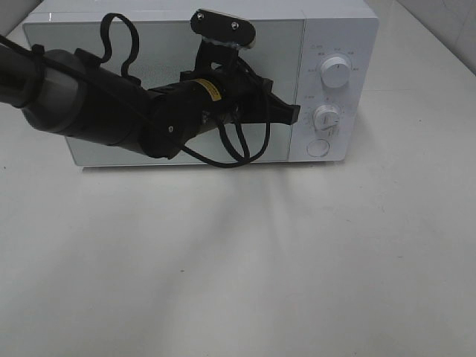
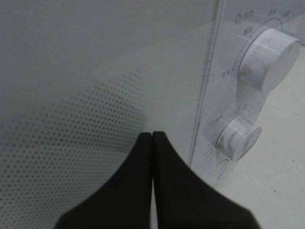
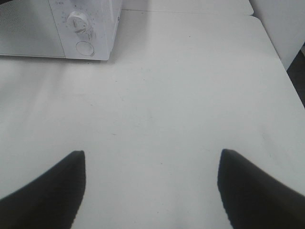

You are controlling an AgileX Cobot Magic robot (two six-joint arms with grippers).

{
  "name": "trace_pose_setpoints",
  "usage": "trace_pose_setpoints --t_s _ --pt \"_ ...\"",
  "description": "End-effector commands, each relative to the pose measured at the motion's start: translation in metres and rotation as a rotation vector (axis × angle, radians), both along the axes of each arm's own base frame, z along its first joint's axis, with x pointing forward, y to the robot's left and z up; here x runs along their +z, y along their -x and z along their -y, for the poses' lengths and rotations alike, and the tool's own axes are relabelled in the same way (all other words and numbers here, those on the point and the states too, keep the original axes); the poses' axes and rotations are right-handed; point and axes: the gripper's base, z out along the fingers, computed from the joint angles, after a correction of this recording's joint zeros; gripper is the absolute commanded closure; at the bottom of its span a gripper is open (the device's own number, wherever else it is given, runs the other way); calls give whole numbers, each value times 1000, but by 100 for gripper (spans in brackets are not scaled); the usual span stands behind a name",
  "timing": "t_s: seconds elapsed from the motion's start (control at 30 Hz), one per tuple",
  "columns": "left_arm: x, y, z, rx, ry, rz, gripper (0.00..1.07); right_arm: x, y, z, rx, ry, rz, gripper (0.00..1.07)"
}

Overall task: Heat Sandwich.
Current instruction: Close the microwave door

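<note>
Microwave (image 1: 338, 30), white, standing at the far side of the table (image 1: 260, 268), door (image 1: 279, 52) closed. Upper knob (image 1: 335, 73), lower knob (image 1: 326, 117) and round button (image 1: 317, 147) sitting on its panel. Left gripper (image 1: 292, 113) hanging at the door's knob-side edge, jaws pressed together, its arm blocking the glass. Right gripper (image 3: 151, 152) hovering over the table, jaws spread wide. Sandwich showing in no view.

the microwave (image 1: 349, 30) sits far on the table (image 1: 297, 260), its door (image 1: 163, 44) left of the knob panel (image 1: 327, 93); my left gripper (image 1: 294, 113) is just before that door.
</note>
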Motion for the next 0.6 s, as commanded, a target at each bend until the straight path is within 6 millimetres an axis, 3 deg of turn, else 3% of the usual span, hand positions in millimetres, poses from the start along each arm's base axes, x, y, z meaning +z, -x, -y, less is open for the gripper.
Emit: trace_pose_setpoints --t_s 0.03,0.43,0.6 --pt "11 -16 -12 93 86 31 107 0 3 0 -10 -8 36 34" --pt "16 -12 -11 83 87 27 107 0 3 0 -10 -8 36 34" --pt "17 -1 0 46 74 6 107 0 3 0 -10 -8 36 34"
